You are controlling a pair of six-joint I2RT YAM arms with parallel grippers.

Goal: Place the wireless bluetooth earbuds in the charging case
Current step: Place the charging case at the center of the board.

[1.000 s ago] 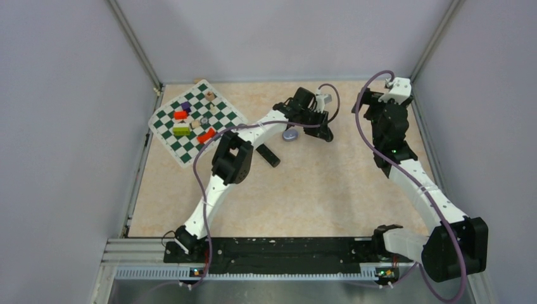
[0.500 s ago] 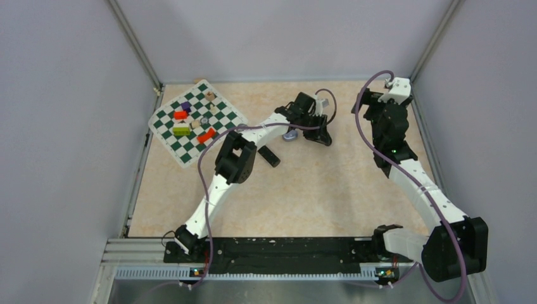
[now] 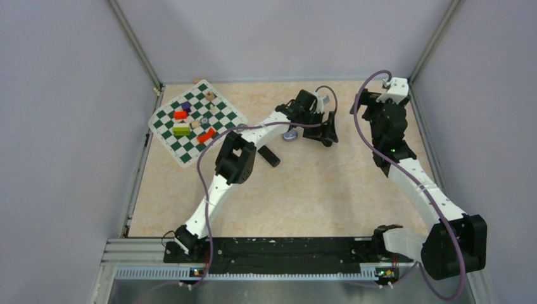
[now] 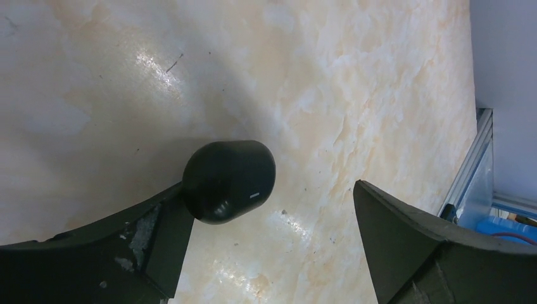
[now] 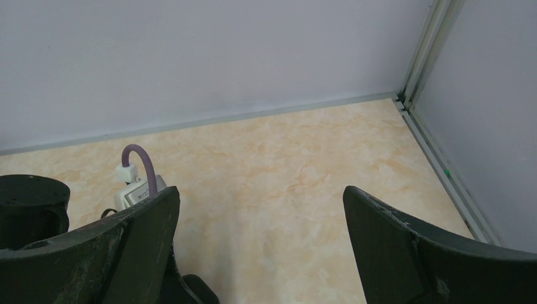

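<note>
Standing over one beige marbled table (image 3: 329, 190), pale lilac walls on three sides. Far left: one chessboard (image 3: 221, 114) carrying several small coloured blocks, count unsure at this distance. Then one short black bar (image 3: 269, 156) and one pale oval case (image 3: 290, 134). The left arm is stretched far. The left gripper (image 4: 278, 196) slants down, fingers spread wide, gripping nothing. One glossy black rounded piece (image 4: 229, 180), bud or case I cannot tell, lies against one finger. The right gripper (image 5: 261, 196) is raised near the far right corner, fingers spread, empty.
</note>
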